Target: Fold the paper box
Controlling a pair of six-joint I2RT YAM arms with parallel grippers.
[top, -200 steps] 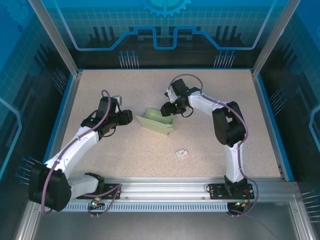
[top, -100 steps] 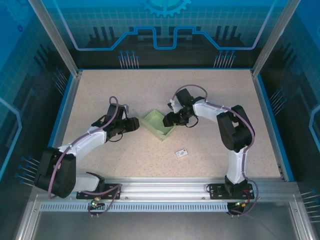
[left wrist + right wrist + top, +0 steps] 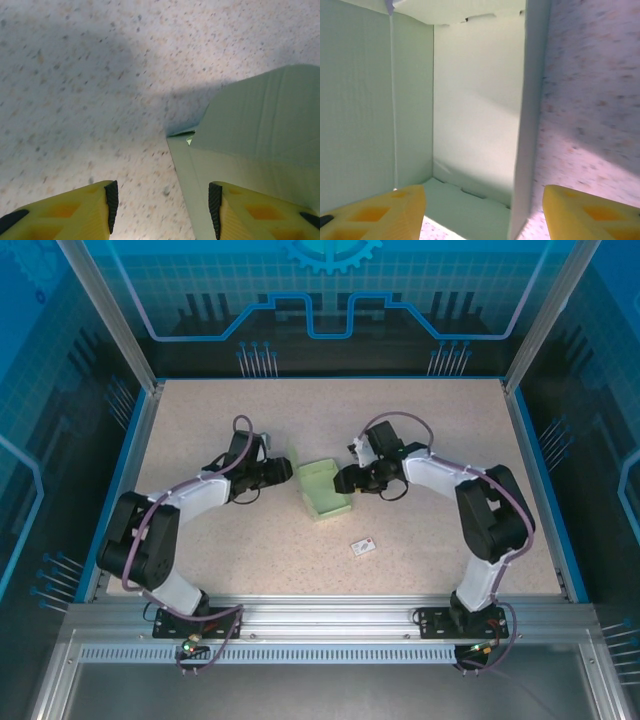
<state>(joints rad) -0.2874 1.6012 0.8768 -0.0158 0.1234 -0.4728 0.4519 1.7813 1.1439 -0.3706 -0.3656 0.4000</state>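
Paper box [image 3: 323, 488] open-side up, long way pointing near to far, between wide left tool [image 3: 288, 472] and wide right tool [image 3: 342, 480].

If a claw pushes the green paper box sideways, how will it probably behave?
The paper box looks like thin creased card, so its walls would probably bend rather than stay stiff. It is open and hollow, so likely light; it may slide on the table instead of resisting.

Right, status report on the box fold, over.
Left gripper open at box edge. Right gripper open astride its wall. Box partly folded. Tag apart, near side.
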